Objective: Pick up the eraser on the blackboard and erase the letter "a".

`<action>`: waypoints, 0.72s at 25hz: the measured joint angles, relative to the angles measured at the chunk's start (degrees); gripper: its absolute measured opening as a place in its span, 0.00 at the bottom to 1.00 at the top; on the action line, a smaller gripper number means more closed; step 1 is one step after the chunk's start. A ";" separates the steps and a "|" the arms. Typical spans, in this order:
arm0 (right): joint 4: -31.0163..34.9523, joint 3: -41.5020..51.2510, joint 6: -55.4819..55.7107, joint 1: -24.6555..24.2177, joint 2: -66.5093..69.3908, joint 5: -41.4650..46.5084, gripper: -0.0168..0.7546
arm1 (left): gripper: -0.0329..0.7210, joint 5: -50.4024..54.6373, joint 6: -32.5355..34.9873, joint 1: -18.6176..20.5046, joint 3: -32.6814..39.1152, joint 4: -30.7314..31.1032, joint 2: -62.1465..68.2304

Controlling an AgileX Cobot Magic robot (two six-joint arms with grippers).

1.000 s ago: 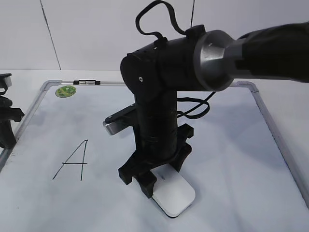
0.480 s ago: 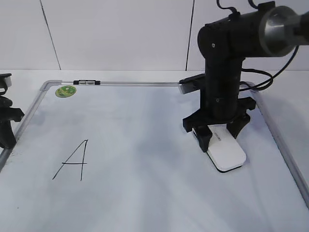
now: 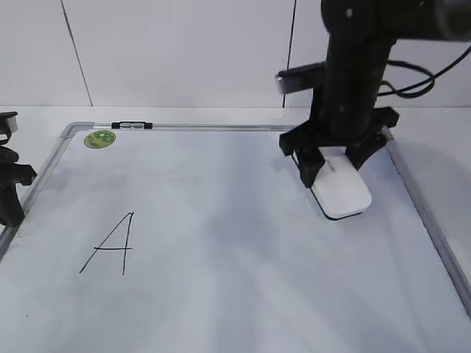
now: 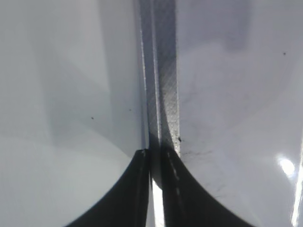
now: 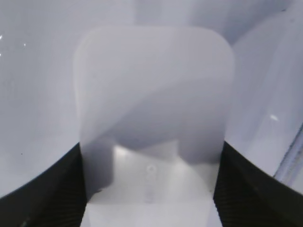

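My right gripper (image 3: 335,165) is shut on the white eraser (image 3: 343,193) and holds it by its sides over the right part of the blackboard (image 3: 221,191). I cannot tell whether the eraser touches the board. In the right wrist view the eraser (image 5: 151,94) fills the space between the right gripper's fingers (image 5: 149,189). No lowercase letter "a" shows anywhere on the board. My left gripper (image 3: 10,193) is shut and empty at the board's left edge, and in the left wrist view it (image 4: 155,158) sits over the grey frame (image 4: 163,94).
An angular capital "A" (image 3: 110,246) is written at the board's left front. A round green sticker (image 3: 100,138) and a small black-and-silver clip (image 3: 133,125) sit at the back left of the frame. A white wall stands behind.
My right gripper has carried the eraser from the front middle of the board to the right and then back and a little upward. The left arm has not moved.
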 joint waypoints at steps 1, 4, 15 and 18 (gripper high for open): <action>0.00 -0.10 0.00 -0.76 -1.19 0.00 0.76 | 0.11 0.00 0.00 0.00 0.00 0.00 0.00; 0.00 0.14 0.00 -3.95 -2.73 0.11 0.76 | 0.11 -0.11 0.00 0.00 0.00 0.08 0.00; 0.00 6.24 0.68 -13.83 -3.26 0.11 0.76 | 0.11 -0.11 0.00 0.00 0.00 0.08 0.00; 0.22 8.04 0.75 -14.24 -3.26 0.11 0.76 | 0.11 -0.11 0.00 0.00 0.00 0.08 0.00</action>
